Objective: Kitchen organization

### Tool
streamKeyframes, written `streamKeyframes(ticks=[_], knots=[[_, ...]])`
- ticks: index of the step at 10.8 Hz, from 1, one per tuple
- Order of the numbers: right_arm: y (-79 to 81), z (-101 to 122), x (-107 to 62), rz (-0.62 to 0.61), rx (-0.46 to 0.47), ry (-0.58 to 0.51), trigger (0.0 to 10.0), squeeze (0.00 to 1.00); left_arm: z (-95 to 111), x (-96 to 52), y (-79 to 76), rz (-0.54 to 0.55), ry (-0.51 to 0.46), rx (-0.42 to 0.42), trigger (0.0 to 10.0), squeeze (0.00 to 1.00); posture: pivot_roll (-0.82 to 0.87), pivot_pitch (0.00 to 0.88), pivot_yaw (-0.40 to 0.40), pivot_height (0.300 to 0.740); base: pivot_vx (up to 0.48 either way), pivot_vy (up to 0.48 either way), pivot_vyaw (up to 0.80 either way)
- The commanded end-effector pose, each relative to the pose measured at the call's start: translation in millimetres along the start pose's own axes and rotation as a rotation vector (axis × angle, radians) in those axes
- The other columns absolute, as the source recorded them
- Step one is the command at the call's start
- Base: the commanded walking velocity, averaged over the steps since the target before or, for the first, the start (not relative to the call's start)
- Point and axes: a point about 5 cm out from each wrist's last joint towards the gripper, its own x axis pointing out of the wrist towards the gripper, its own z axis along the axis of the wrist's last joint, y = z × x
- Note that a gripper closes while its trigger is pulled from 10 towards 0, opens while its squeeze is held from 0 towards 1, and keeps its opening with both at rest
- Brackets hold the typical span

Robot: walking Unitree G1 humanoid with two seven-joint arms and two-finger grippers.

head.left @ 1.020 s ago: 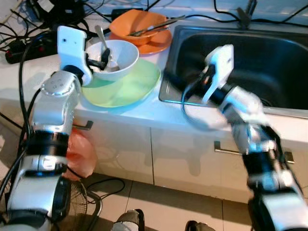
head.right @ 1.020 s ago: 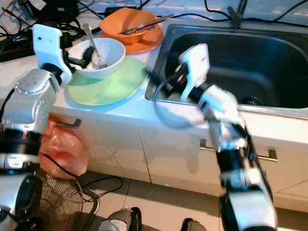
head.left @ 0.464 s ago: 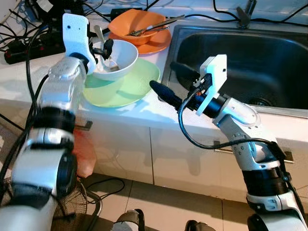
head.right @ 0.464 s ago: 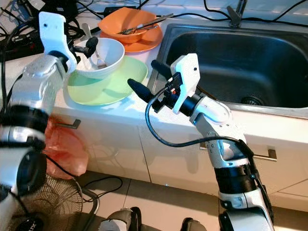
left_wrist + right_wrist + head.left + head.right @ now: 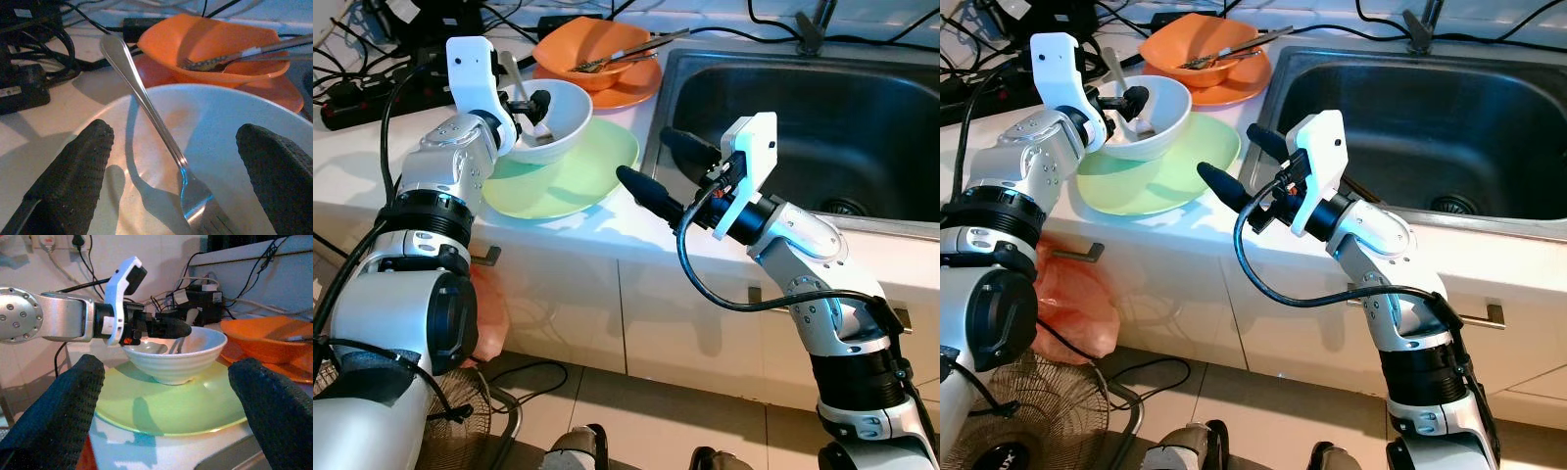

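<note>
Upper left, our left gripper (image 5: 524, 106) straddles the white bowl (image 5: 553, 117) (fork (image 5: 156, 132) inside), fingers apart, seemingly untouching; we should close squarely on the rim. Right gripper (image 5: 656, 166) waits open mid-frame.

White bowl (image 5: 553, 117) — fork (image 5: 151, 120) inside

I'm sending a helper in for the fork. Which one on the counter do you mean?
Left of the sink, a green plate holds a white bowl. The fork leans inside it, between the left tool's open fingers; other utensils lie in the orange bowl behind.
</note>
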Motion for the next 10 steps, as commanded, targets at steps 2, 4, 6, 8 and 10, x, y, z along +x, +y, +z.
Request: streamKeyframes(ticks=[2, 4, 6, 8, 10], knots=[[5.0, -1, -0.9, 0.006, 0.013, 0.004, 10.0, 0.00, 2, 2.5, -3.6, -0.014, 0.061, -0.001, 10.0, 0.00, 0.13, 0.171, 0.119, 0.740, 0.000, 0.000, 0.00], [4.5, 0, -1.6, -0.008, 0.013, 0.003, 10.0, 0.00, 9, 2.2, -1.4, 0.008, 0.106, -0.044, 10.0, 0.00, 0.13, 0.176, 0.130, 0.740, 0.000, 0.000, 0.00], [3.9, -1, -2.3, -0.021, 0.014, 0.004, 10.0, 0.00, 10, 1.6, 1.1, 0.039, 0.136, -0.128, 10.0, 0.00, 0.14, 0.177, 0.139, 0.740, 0.000, 0.000, 0.00], [2.5, -1, -3.4, -0.030, 0.012, 0.005, 10.0, 0.00, 8, 0.6, 3.3, 0.062, 0.171, -0.194, 10.0, 0.00, 0.14, 0.175, 0.144, 0.740, 0.000, 0.000, 0.00], [1.5, -2, -3.5, -0.040, 0.010, 0.006, 10.0, 0.00, 9, 0.4, 3.4, 0.061, 0.174, -0.220, 10.0, 0.00, 0.14, 0.170, 0.149, 0.740, 0.000, 0.000, 0.00]])
